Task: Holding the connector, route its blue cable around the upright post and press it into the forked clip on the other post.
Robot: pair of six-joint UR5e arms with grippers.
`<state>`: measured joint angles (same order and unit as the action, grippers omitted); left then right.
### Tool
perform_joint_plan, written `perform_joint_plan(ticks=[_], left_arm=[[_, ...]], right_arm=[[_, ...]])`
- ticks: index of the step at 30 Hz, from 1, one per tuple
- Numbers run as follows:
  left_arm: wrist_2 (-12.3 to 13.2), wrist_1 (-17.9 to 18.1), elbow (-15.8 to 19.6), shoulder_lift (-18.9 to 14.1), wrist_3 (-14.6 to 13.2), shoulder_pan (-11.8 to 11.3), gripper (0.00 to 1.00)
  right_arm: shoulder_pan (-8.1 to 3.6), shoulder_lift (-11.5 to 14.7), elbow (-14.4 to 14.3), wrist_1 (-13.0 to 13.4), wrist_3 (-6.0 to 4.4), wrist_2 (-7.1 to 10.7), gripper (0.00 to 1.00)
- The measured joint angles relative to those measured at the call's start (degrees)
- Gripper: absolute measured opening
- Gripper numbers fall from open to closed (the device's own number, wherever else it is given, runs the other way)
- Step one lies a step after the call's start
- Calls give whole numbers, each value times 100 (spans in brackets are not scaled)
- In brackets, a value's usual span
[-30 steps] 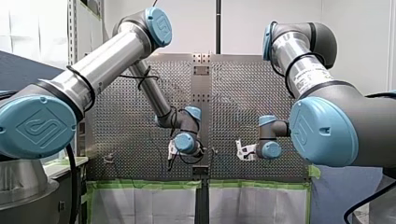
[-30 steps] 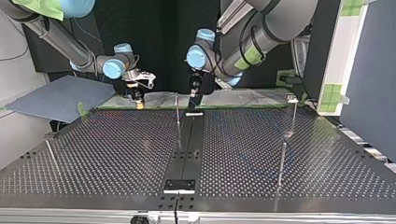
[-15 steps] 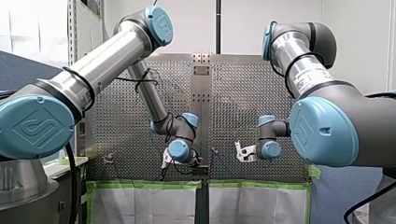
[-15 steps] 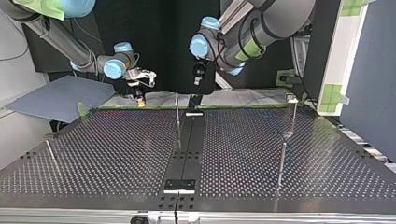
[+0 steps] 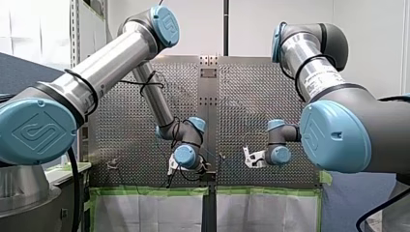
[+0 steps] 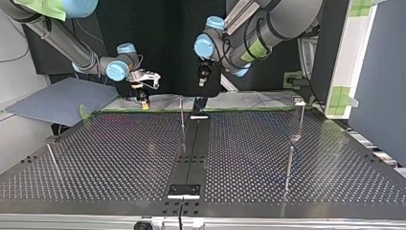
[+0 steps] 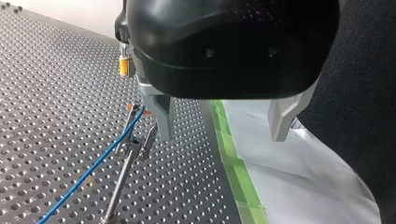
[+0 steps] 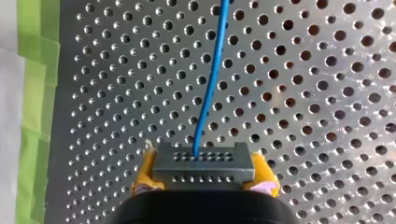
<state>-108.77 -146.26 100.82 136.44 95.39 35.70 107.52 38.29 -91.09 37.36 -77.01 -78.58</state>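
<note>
In the right wrist view my right gripper [image 8: 204, 179] is shut on a grey connector [image 8: 203, 162], yellow pads [image 8: 144, 175] on both its sides. The blue cable [image 8: 211, 84] leaves the connector and runs ahead over the perforated table. In the left wrist view that blue cable [image 7: 88, 170] climbs to the forked clip [image 7: 136, 112] on top of a thin post [image 7: 122, 175] and appears to lie in it. My left gripper [image 7: 223, 128] hangs open and empty above and beside the clip. In the top view my left gripper [image 6: 203, 80] is low and so is my right gripper [image 6: 142, 99].
Further thin posts [image 6: 182, 115] [image 6: 288, 167] [image 6: 301, 120] stand on the perforated table [image 6: 119, 158]. Green tape [image 7: 231, 154] and white sheeting [image 7: 299, 177] line the table's edge under my left gripper. A grey board [image 6: 62, 98] lies beside my right arm.
My left gripper has moved down by the central post, then held still, open throughout. My right gripper has barely moved and has kept the connector.
</note>
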Motion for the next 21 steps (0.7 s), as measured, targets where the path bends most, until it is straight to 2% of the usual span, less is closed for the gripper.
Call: perform_joint_plan(ticks=[3,9,17,21], left_arm=[[-30,-2,-1,-1,-6,2,100],[-279,-8,1,-53,-141,40,100],[-679,90,123,-358,-346,136,100],[-670,270,259,-565,-346,146,100]], right_arm=[[-1,0,1,1,0,5,0],[-4,1,2,7,0,11,0],[-14,1,0,8,0,11,0],[-15,0,2,10,0,14,0]])
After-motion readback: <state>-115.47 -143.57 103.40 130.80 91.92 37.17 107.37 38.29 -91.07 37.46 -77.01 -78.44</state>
